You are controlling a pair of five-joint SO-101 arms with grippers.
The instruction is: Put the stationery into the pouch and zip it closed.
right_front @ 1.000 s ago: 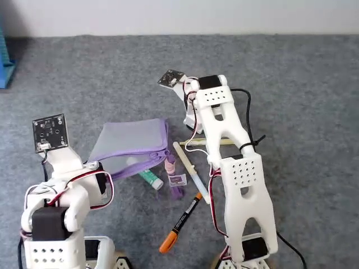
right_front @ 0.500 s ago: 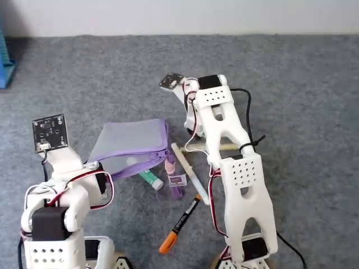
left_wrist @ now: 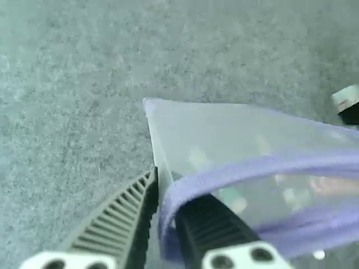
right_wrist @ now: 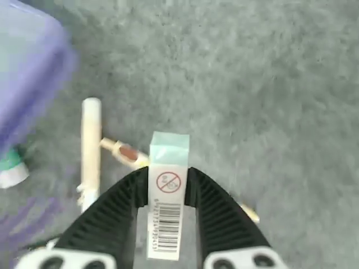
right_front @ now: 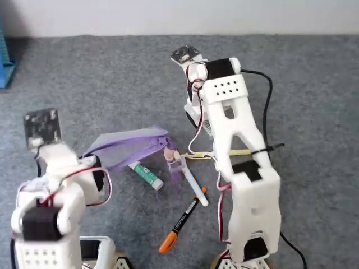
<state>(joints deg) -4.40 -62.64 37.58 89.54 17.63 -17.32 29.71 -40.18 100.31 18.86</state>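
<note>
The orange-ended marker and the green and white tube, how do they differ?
The marker is long, thin and black with an orange end; the tube is shorter, thicker, green and white. The marker lies well apart from the pouch; the tube lies right beside the pouch's lifted edge. Both lie flat on the grey carpet, outside the pouch.

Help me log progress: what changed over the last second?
The left gripper raised its edge of the pouch, tipping it up. The right arm lifted and drew back, its gripper shut on a small barcoded stick. The orange marker stayed put.
</note>
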